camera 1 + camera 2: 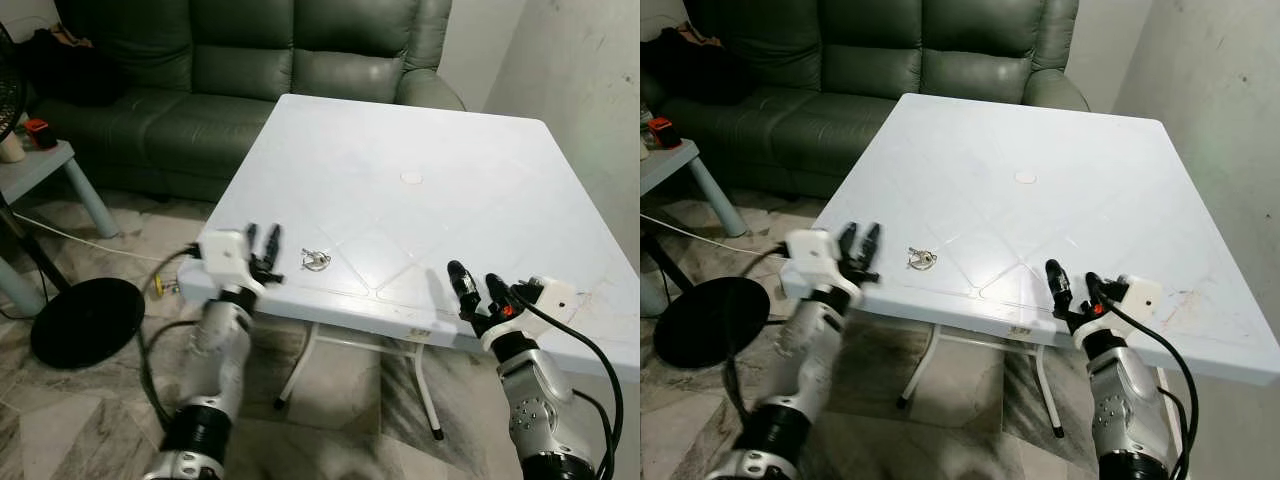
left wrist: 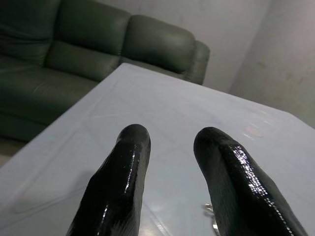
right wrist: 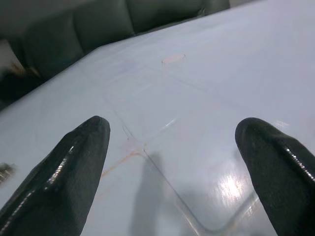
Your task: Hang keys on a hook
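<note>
A small bunch of silver keys point(image 1: 316, 260) lies on the white table point(image 1: 400, 130) near its front-left edge; a sliver of the keys point(image 2: 210, 216) shows beside the left fingers. My left gripper point(image 1: 262, 242) hovers just left of the keys at the table's edge, its fingers point(image 2: 123, 182) slightly apart with nothing between them. My right gripper point(image 1: 474, 284) stands open over the table's front edge, its fingers point(image 3: 74, 167) wide apart, well to the right of the keys.
A dark green sofa point(image 1: 250, 70) stands behind the table. At the left are a pale blue side table point(image 1: 40, 170), a round black fan base point(image 1: 85, 320) and a cable point(image 1: 90, 245) on the tiled floor. A white wall point(image 1: 590, 100) rises at the right.
</note>
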Controlling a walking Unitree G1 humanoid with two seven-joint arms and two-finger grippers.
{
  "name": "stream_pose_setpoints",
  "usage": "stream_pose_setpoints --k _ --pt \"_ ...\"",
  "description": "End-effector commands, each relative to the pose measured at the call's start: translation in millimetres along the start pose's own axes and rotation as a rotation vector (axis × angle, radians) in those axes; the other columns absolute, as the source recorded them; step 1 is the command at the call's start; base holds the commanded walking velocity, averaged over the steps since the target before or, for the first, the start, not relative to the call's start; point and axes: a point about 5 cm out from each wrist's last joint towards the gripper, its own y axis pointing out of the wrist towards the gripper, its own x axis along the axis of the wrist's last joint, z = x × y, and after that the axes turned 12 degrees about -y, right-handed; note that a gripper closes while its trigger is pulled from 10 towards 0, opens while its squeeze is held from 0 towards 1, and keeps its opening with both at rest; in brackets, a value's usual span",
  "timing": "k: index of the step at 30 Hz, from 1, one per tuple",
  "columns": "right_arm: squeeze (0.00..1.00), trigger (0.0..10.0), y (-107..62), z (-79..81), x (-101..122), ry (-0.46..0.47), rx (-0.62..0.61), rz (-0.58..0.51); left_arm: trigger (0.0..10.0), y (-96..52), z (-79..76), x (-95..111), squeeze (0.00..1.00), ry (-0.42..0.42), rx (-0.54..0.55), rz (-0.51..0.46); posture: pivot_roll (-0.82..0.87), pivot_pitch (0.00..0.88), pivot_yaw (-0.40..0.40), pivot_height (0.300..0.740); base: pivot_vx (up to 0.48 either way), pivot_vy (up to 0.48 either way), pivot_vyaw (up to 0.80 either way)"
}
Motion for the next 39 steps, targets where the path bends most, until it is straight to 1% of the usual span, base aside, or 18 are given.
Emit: stream_pose_setpoints --k 1,2,3,4,5,6,9,12,14,16,17,20,26,33,39 --pt "0.0 10.0 1.8 5.9 7 -0.072 0.001 -0.019 10.0 1.6 -0.6 6 0.0 -0.005 0.0 0.0 0.12 0.004 -0.062 0.74 0.0 0.0 0.0" --pt "0.0 10.0 1.5 8.2 7 -0.08 0.007 -0.028 10.0 0.7 0.5 7 0.0 0.001 0.0 0.001 0.12 0.004 -0.063 0.74 0.0 0.0 0.0" --pt "0.0 10.0 0.3 10.8 9 -0.108 0.011 -0.043 10.0 -0.8 1.9 8 0.0 0.008 0.0 0.008 0.12 0.004 -0.063 0.74 0.0 0.0 0.0" --pt "0.0 10.0 0.3 10.8 9 -0.108 0.011 -0.043 10.0 -0.8 1.9 8 0.0 0.008 0.0 0.008 0.12 0.004 -0.063 0.74 0.0 0.0 0.0" --pt "0.0 10.0 -2.6 14.9 11 -0.132 0.019 -0.062 10.0 -4.3 4.3 11 0.0 0.032 -0.001 0.008 0.12 0.004 -0.061 0.74 0.0 0.0 0.0" --pt "0.0 10.0 -10.2 22.1 15 -0.195 0.034 -0.096 10.0 -13.9 7.2 15 0.0 0.045 -0.014 0.01 0.12 0.005 -0.059 0.74 0.0 0.0 0.0" --pt "0.0 10.0 -18.1 28.2 19 -0.254 0.046 -0.118 10.0 -23.5 7.7 20 0.0 0.026 -0.026 0.006 0.12 0.006 -0.058 0.74 0.0 0.0 0.0" --pt "0.0 10.0 -26.1 32.8 23 -0.269 0.041 -0.136 10.0 -29.5 7.6 26 0.0 0.015 -0.023 0.004 0.11 0.011 -0.058 0.74 0.0 0.0 0.0" --pt "0.0 10.0 -31.9 36.6 24 -0.284 0.054 -0.143 10.0 -33.1 7.3 31 0.0 0.028 -0.024 -0.014 0.12 0.021 -0.061 0.74 0.0 0.0 0.0" --pt "0.0 10.0 -35.5 39.7 24 -0.276 0.068 -0.144 10.0 -35.2 6.8 32 0.0 0.011 -0.025 -0.019 0.12 0.022 -0.06 0.74 0.0 0.0 0.0" --pt "0.0 10.0 -37.7 41.7 21 -0.273 0.072 -0.137 10.0 -36.6 9.5 30 0.0 0.025 -0.009 -0.011 0.12 0.022 -0.06 0.74 0.0 0.0 0.0" --pt "0.0 10.0 -39.1 43.1 18 -0.286 0.074 -0.123 10.0 -37.9 9.1 29 0.0 0.013 -0.004 0.001 0.12 0.023 -0.06 0.74 0.0 0.0 0.0" --pt "0.0 10.0 -39.9 44.1 20 -0.288 0.066 -0.118 10.0 -38.6 10.2 28 0.0 0.028 0.011 0.032 0.12 0.021 -0.06 0.74 0.0 0.0 0.0" --pt "0.0 10.0 -34.2 44.3 22 -0.306 0.069 -0.114 10.0 -32.6 12.1 30 0.0 0.029 0.025 0.041 0.13 0.038 -0.065 0.74 0.0 0.0 0.0" --pt "0.0 10.0 -33.1 44.8 22 -0.31 0.075 -0.111 10.0 -32.2 13.6 29 0.0 0.021 0.039 0.051 0.13 0.045 -0.065 0.74 0.0 0.436 0.0"
